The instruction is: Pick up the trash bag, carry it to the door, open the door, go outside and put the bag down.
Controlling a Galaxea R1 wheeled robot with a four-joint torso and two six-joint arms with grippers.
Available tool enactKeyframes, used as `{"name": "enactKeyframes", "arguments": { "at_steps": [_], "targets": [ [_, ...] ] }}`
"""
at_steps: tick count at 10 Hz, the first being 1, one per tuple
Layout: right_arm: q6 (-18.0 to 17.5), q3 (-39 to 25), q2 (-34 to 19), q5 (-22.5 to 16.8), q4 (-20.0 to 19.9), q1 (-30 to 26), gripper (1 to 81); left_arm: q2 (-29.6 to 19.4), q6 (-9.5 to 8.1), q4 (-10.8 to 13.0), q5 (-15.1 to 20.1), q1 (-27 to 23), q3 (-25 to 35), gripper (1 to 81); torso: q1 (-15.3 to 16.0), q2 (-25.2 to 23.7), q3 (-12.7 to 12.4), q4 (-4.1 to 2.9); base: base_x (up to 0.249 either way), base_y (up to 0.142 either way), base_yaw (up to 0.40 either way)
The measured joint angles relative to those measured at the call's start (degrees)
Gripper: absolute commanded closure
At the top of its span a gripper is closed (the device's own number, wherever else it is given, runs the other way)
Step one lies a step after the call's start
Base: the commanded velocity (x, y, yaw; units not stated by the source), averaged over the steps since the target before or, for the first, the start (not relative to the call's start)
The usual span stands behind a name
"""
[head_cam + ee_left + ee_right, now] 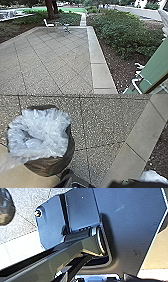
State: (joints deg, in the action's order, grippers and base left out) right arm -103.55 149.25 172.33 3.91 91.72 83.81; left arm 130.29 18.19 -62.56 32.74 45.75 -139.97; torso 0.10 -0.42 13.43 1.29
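Note:
In the left wrist view the trash bag [45, 131] shows large, its white crumpled plastic bunched inside a dark brown outer layer [50, 165]. Speckled paving lies around it, and a dark robot part is close beside it. Whether the bag hangs or rests on the ground, and whether my left gripper holds it, I cannot tell. A green panel [152, 63], possibly the door, slants through the right of the head view. The right wrist view has the robot's own dark plate and jointed bar across it; the state of my right gripper cannot be made out.
The tiled patio [55, 60] stretches ahead, with a pale kerb [97, 56] along its right side. Past the kerb are mulch and bushes [120, 30]. A white chair [48, 25] stands at the far edge. White bent fittings [137, 82] are near the green panel.

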Motion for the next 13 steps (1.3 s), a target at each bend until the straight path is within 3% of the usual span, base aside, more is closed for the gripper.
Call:
{"name": "enactKeyframes", "arguments": {
  "at_steps": [1,6,9,11,12,13],
  "targets": [
    [-0.01,0.0,0.0,0.0,0.0,0.0,1.0,0.0,0.09,-0.22,0.02,0.02,0.0,81.1,0.0,0.0,0.0,0.0,0.0,0.0,0.0],
    [0.0,0.0,0.02,-0.01,0.0,0.0,1.0,0.83,0.5,0.02,0.72,0.05,-0.07,81.1,0.0,0.0,0.0,0.0,0.0,0.0,0.0],
    [0.02,0.0,0.17,0.02,0.11,0.0,1.0,2.06,3.78,0.41,1.24,2.73,-0.07,81.1,0.0,0.0,0.0,0.0,0.0,0.0,0.0],
    [0.0,0.0,0.37,0.07,0.95,0.0,1.0,3.41,4.6,0.49,1.35,4.63,-0.1,81.1,0.0,0.0,0.0,0.0,0.0,0.0,0.0],
    [0.02,0.0,0.37,0.11,1.02,0.01,1.0,3.67,5.05,0.79,1.45,4.79,-0.07,1.0,0.0,0.0,0.0,0.0,0.0,0.0,0.0],
    [0.02,0.0,0.35,0.11,1.06,0.01,1.0,3.55,5.64,0.83,1.38,4.77,-0.07,1.0,0.0,0.0,0.0,0.0,0.0,0.0,0.0]
  ]
}}
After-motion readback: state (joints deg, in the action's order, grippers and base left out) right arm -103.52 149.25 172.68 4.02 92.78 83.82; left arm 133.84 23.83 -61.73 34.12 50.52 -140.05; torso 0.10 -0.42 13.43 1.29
